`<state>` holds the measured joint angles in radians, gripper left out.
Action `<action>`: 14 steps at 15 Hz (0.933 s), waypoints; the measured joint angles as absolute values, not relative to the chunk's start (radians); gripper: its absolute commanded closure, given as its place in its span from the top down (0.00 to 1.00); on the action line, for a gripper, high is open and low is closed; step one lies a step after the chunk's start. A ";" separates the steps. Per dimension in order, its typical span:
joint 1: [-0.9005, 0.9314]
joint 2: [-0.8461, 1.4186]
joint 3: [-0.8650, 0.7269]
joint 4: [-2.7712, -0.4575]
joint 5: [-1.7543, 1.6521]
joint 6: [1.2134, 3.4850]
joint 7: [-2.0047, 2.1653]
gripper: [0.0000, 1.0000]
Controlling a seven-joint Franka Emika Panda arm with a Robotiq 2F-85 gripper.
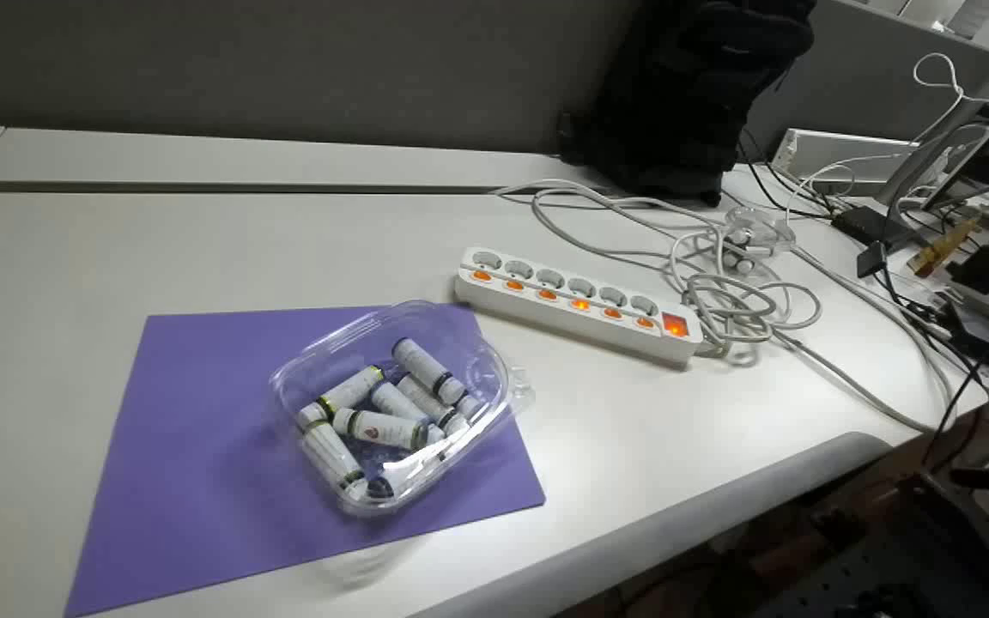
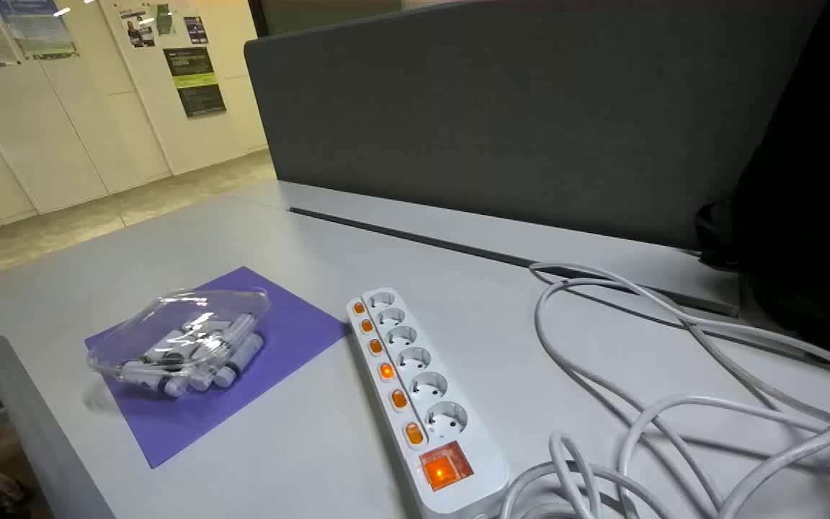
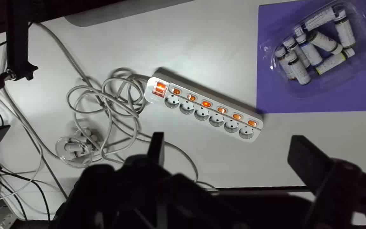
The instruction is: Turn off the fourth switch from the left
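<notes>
1. White counter (image 1: 160,249), bounded along its rear edge by a dark grey partition (image 1: 245,69); the opposite edge is grey and rounded.
2. Power strip (image 1: 563,319), white, lying at a slant between these two edges, its six small switches (image 1: 514,285) set along the side nearer the rounded edge; a larger switch (image 1: 675,324) glows at the corded end.
3. Fourth switch (image 2: 386,370), counted from the strip's cordless end: visible in both exterior views and the wrist view, orange-red, lit more brightly than its small neighbours.
4. Gripper (image 3: 228,140), wrist view: shown toward the counter's rear edge, its two fingers (image 3: 156,148) spread wide apart.
5. Relation of switch to gripper, wrist view: the switch lies beyond the fingertips, toward the rounded edge, and sideways between the two fingers, apart from both. The fingers are high above the strip.
6. Purple sheet (image 1: 185,446), one corner just beside the strip's cordless end; on it, a clear container (image 1: 331,356) of small bottles (image 1: 383,429).
7. Pale cable (image 1: 722,309), looped beside the corded end; black backpack (image 1: 692,94) at the rear edge.
</notes>
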<state>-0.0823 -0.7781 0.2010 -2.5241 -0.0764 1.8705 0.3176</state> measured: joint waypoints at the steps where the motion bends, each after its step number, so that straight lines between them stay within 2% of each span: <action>1: -0.082 -0.778 0.201 -2.524 -0.076 1.871 0.318 1.00; 11: -0.082 -0.779 0.201 -2.524 -0.076 1.871 0.318 1.00; 14: -0.080 -0.779 0.202 -2.530 -0.078 1.942 0.326 1.00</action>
